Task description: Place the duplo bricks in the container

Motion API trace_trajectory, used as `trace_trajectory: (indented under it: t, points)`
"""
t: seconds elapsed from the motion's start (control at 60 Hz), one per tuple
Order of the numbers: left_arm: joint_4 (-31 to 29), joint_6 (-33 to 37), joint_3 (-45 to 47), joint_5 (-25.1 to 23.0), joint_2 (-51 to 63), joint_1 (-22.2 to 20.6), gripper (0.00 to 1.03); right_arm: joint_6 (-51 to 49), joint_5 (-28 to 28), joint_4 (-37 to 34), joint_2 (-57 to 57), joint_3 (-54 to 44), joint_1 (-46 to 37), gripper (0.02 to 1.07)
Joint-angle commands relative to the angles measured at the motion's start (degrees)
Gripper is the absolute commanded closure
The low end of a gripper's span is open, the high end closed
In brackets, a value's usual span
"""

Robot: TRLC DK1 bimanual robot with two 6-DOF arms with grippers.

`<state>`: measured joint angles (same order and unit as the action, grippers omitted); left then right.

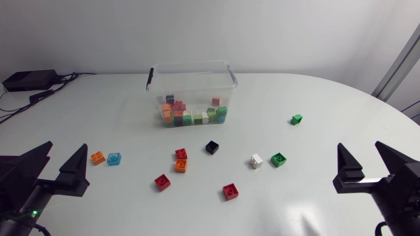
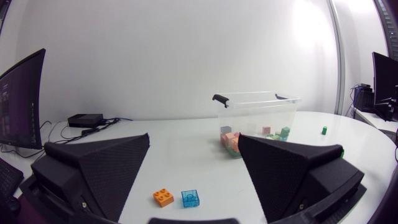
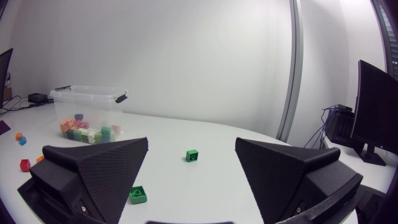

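The container (image 1: 191, 66), clear with dark handles, stands well ahead of both tools, roughly midway between them. A heap of bricks (image 1: 193, 117) covers its floor, too jumbled to count through the wall. Ten more bricks lie loose on the tabletop (image 1: 328, 98).

The left tool (image 1: 67, 145) has its fingers spread wide with nothing between them. Just ahead of it lie an orange brick (image 1: 98, 158) and a clear blue brick (image 1: 114, 158), side by side; the left wrist view shows both low between its fingers. Further toward the middle lie a red brick (image 1: 162, 182) and a red and orange pair (image 1: 180, 166) that touch; I cannot tell whether they are joined. About halfway between the tools lie a black brick (image 1: 211, 147) and a second red brick (image 1: 230, 191). The left wrist view shows none of these four spots, since its inner finger covers them.

The right tool (image 1: 359, 145) is also wide and empty. Off its inner side lie a white brick (image 1: 256, 160) and a near green brick (image 1: 279, 159), close together. A far green brick (image 1: 296, 119) lies alone ahead of it. The right wrist view shows the near green one just beside its finger and the far one ahead between the fingers, but the white brick is hidden. Both arms are cut off at the head view's lower corners.

A black box (image 1: 29, 80) with cables sits far ahead of the left tool, at the tabletop's edge.
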<state>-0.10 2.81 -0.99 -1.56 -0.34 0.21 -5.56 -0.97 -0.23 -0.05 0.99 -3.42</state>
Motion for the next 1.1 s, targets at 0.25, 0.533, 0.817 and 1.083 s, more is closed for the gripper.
trace_trajectory:
  t: [0.25,0.533,0.817,1.083]
  points:
    - [0.3,0.0,1.0,0.1,-0.5,-0.3,0.04,1.2,0.4,-0.1,-0.3,-1.0,0.3,0.06]
    - [-1.7,0.2,-2.9,-0.6,-0.3,-2.2,0.05,1.3,0.4,-1.3,0.0,2.6,0.4,0.06]
    - [-3.3,4.3,-14.9,-1.1,19.1,-4.1,0.10,2.3,0.4,-0.6,13.7,10.4,2.7,0.07]
    - [-13.7,7.8,-32.3,-5.3,46.9,-2.4,0.19,3.2,2.6,-1.4,33.5,19.0,6.1,0.07]
